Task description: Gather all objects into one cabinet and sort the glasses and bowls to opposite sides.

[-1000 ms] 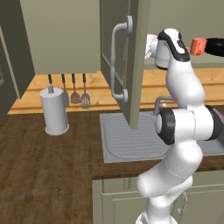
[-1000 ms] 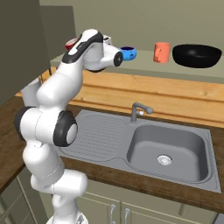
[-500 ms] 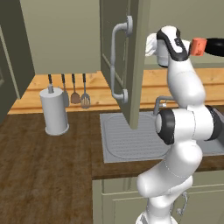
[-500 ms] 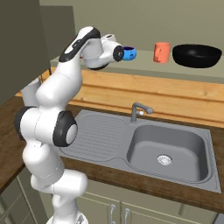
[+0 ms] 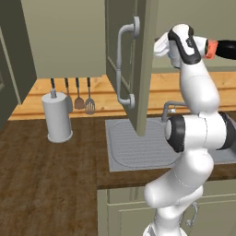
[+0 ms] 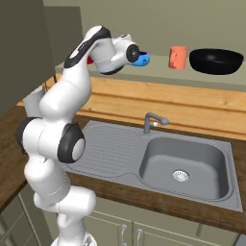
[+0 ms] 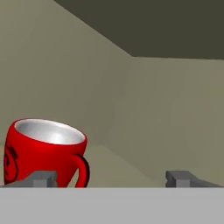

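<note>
Glossy red, with a pale grey inside and a looped handle, the larger cup (image 7: 43, 151) stands upright on the cabinet shelf (image 7: 113, 164), at the left of the hand view. It looks like glazed ceramic, so I judge it stiff, rather smooth and slippery, and likely to chip if it is knocked against the wall; the safest hold seems to be across the rim wall, one finger inside and one outside, or on the body away from the handle. The gripper (image 7: 113, 178) has its two dark fingertips (image 7: 41, 178) spread wide apart and holds nothing. The cup sits behind the left fingertip and does not lie between the two, so the hand would need to shift toward it before closing. In the right base view, going further right along the shelf, the small bright blue round bowl (image 6: 141, 59) is just beside the wrist, then the small matte orange-red cup (image 6: 178, 57), then the wide shallow black bowl (image 6: 216, 60). The olive-beige cabinet door (image 5: 145, 64) with its grey tubular handle (image 5: 122, 62) stands open.
</note>
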You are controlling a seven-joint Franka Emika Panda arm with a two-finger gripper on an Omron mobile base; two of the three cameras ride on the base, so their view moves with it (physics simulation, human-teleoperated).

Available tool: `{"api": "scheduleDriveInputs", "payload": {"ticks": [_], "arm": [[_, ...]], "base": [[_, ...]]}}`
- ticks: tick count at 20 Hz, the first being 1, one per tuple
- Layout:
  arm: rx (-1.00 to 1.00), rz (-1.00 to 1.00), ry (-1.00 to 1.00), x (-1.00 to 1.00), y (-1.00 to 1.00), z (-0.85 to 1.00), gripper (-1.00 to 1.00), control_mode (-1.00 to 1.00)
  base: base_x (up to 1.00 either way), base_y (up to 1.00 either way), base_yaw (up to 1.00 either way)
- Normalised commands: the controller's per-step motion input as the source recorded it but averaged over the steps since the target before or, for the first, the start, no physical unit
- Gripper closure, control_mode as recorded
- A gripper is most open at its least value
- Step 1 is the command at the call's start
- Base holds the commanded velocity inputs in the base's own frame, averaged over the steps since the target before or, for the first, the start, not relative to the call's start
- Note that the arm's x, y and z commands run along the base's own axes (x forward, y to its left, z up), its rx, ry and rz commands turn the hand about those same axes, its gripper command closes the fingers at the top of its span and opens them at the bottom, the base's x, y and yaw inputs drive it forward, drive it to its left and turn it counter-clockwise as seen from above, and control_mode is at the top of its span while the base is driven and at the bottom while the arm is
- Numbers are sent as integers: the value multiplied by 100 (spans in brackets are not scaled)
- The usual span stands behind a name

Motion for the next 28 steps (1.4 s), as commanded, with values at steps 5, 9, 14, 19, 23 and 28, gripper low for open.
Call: {"api": "scheduleDriveInputs", "payload": {"ticks": [5,9,14,19,23,28], "arm": [[0,-27,15,-55,-3,25,-100,-100],[0,-39,15,-84,-15,2,-100,-100],[0,-43,15,-56,-9,0,-100,-100],[0,-41,24,-39,-12,0,-100,-100],[0,-39,18,-21,-18,0,-100,-100],[0,-42,24,0,-46,7,-100,-100]], "base": [[0,0,0],[0,0,0],[0,0,0],[0,0,0],[0,0,0],[0,0,0]]}}
